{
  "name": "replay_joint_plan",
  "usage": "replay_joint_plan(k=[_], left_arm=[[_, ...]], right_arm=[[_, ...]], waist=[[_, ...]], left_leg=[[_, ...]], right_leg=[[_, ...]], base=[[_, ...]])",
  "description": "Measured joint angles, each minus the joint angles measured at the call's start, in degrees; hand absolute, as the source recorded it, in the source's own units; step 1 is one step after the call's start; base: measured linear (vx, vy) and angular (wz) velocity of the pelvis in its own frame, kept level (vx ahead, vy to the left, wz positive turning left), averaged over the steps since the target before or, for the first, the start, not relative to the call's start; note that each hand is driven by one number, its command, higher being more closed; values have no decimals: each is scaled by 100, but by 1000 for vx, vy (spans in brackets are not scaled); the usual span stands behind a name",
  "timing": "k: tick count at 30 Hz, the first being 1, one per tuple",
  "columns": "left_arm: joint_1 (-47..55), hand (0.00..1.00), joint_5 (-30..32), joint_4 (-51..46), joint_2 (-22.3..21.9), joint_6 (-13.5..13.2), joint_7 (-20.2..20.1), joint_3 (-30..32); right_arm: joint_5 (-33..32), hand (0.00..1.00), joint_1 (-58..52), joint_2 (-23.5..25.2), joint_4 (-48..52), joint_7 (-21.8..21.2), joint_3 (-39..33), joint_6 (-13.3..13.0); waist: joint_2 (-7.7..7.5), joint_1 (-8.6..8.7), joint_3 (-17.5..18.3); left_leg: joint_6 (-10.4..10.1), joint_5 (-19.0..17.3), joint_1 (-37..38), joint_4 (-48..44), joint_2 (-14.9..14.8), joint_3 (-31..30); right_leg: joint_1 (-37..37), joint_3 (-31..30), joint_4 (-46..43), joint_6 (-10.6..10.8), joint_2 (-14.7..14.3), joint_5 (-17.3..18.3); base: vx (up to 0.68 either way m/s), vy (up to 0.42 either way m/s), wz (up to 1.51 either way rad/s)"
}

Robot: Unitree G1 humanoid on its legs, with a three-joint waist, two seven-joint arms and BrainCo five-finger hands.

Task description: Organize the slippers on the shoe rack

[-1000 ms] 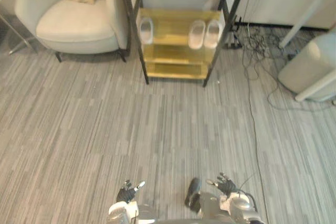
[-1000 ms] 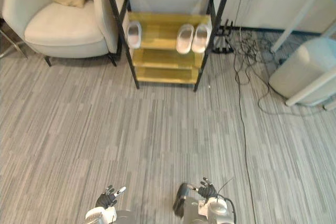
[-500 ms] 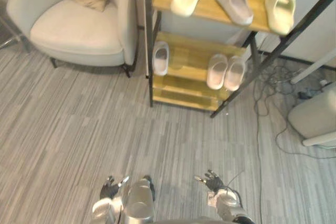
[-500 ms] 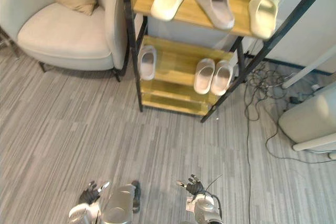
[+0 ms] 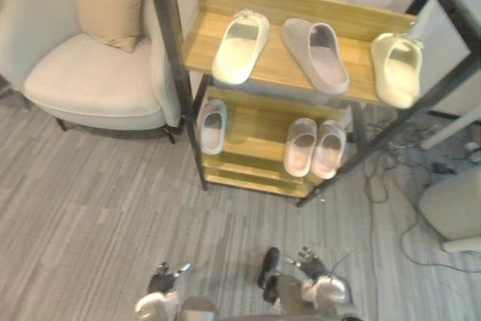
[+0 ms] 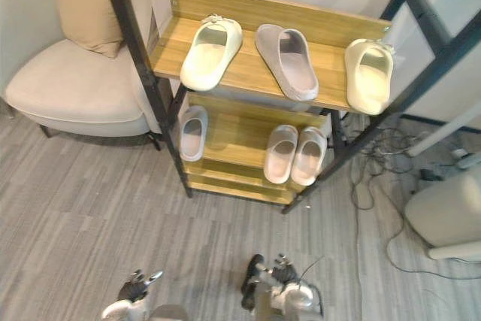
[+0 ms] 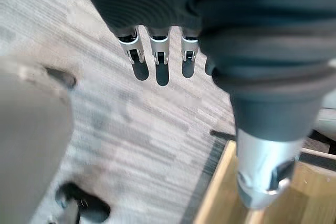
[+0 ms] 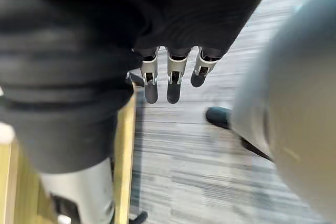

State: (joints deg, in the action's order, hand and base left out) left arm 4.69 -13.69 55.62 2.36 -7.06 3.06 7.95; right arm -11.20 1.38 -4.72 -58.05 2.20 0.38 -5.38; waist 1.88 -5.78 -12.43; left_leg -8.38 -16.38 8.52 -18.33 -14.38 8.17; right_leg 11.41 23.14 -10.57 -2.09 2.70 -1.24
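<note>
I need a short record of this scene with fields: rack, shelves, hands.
rack: shoe rack, wooden shelves, black frame
upper shelf: cream slipper, grey slipper, second cream slipper at the right end
lower shelf: single pale slipper at left, pale pair at right
left hand: open, empty, low over floor
right hand: open, empty, low over floor
beside rack: armchair

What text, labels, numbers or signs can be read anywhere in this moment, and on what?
None: no readable word, number, label or sign stands on the slippers, the shoe rack, the armchair or the cushion.
</note>
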Motion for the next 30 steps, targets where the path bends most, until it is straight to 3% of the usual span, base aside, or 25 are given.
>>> replay_joint_plan(k=[2,3,5,8,10,11,13,17,26,30], left_arm=[[-79,0,10,11,-5,14,-4,-6],[-86,0,9,9,0,7,-4,-3],[-90,0,10,-67,19,-3,-10,-6],[-119,0,10,-171,41,-6,-7,-4],[-136,0,-6,-154,32,-3,-9,-13],[-129,0,10,-125,117,-2,8,-20],[-143,0,-25,-76,194,6,9,-28],[-150,0,-1,-4,297,13,9,-49],[-120,0,78,185,233,24,4,-130],[-120,0,192,208,193,20,9,-257]], right_arm=[[-4,0,-35,-15,-74,4,4,17],[-5,0,-39,6,-158,6,28,23],[-9,0,-53,-7,-158,17,37,25],[-14,0,38,22,-153,24,33,22],[-13,0,10,3,-165,38,15,21],[-11,0,-31,109,-116,35,55,21],[-9,0,-153,227,-145,33,51,21],[-6,0,-108,253,-126,19,52,2],[7,0,-283,172,-122,65,2,-21],[72,0,-453,195,107,128,32,-49]], waist=[[-19,-5,-15],[-61,-13,-40],[-106,-35,-53],[-166,-58,-79],[-109,-87,-80],[-250,-99,-27],[-424,-84,7],[-409,-85,-19],[-310,-2,177],[-359,40,294]], left_leg=[[-22,435,-600,-1602,-240,-102],[-29,378,-871,-2344,-373,-40],[1,-46,-1265,-2814,-390,196],[132,-289,-1785,-2055,-168,351],[177,295,-1821,-617,153,131],[219,393,-1623,-299,400,193],[245,402,-1605,-322,608,202],[408,309,-1301,-365,787,157],[380,441,-742,564,822,180],[363,579,-632,809,857,200]], right_leg=[[-468,88,200,-49,-83,188],[-795,86,398,-62,-140,231],[-1200,2,648,-37,-161,281],[-1329,-182,686,115,-28,315],[-1377,-417,679,393,95,340],[-1366,-509,802,518,214,287],[-1422,-537,937,584,392,293],[-1754,-658,1114,569,441,282],[-1874,-763,1258,573,375,286],[-1868,-789,1268,576,389,284]], base=[[525,-244,28],[432,-160,13],[288,-4,-10],[202,128,-33],[199,240,-43],[177,185,-22],[188,148,1],[158,68,-12],[55,-35,-11],[-21,-8,-1]])
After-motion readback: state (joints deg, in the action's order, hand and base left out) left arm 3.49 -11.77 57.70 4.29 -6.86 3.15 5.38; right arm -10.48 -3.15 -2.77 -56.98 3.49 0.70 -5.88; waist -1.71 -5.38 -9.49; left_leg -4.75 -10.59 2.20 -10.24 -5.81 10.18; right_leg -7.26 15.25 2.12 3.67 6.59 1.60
